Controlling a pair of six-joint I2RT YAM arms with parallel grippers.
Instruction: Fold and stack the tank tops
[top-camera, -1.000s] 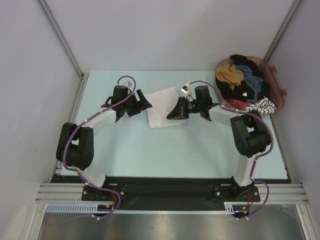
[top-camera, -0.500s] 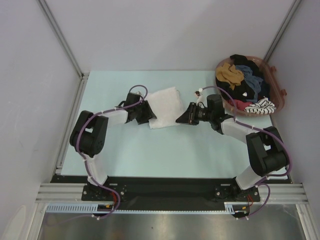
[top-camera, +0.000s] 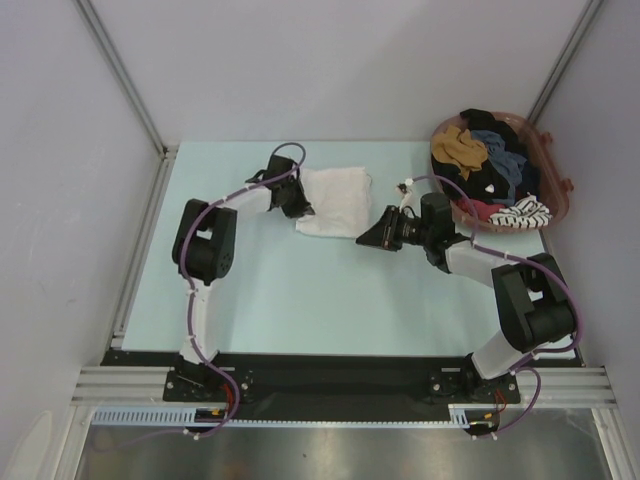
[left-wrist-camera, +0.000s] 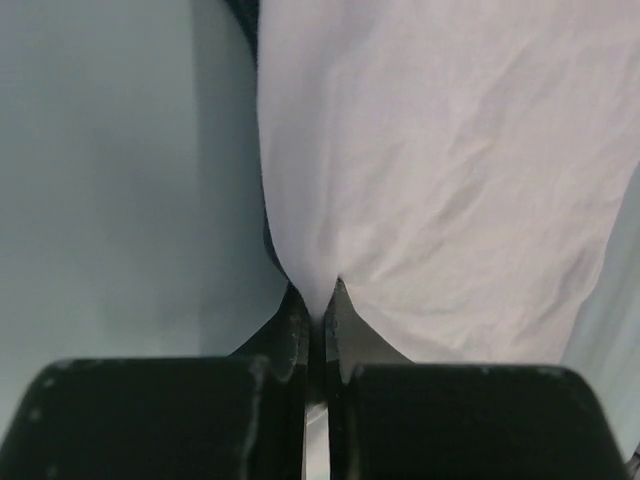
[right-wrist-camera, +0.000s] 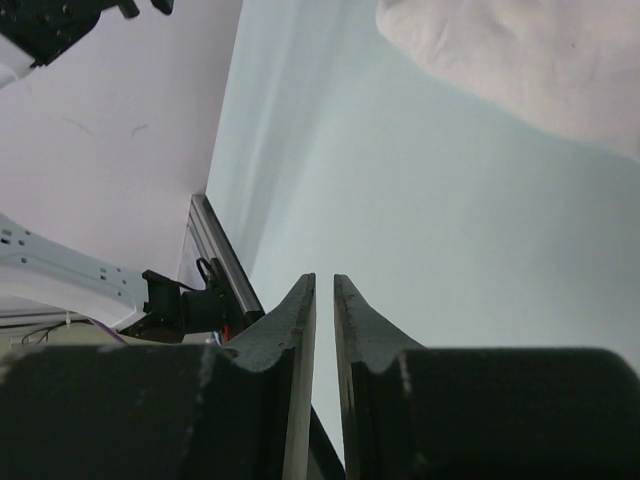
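Left gripper (left-wrist-camera: 318, 300) pinched tight on the near-left edge of the white tank top (top-camera: 335, 198), cloth drawn up between the tips. The top lies folded on the pale table (top-camera: 300, 290), towards its far middle. Right gripper (top-camera: 366, 240) just right of the top, apart from it, fingers nearly together with a thin slit, holding nothing. Basket (top-camera: 555, 170) of mixed clothes at far right.

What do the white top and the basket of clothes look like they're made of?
White top: soft, matte woven or knit cloth, probably cotton; it creases finely and lies limp in the left wrist view. Basket: seems to be translucent reddish-brown plastic, since its rim looks smooth and lets light through.
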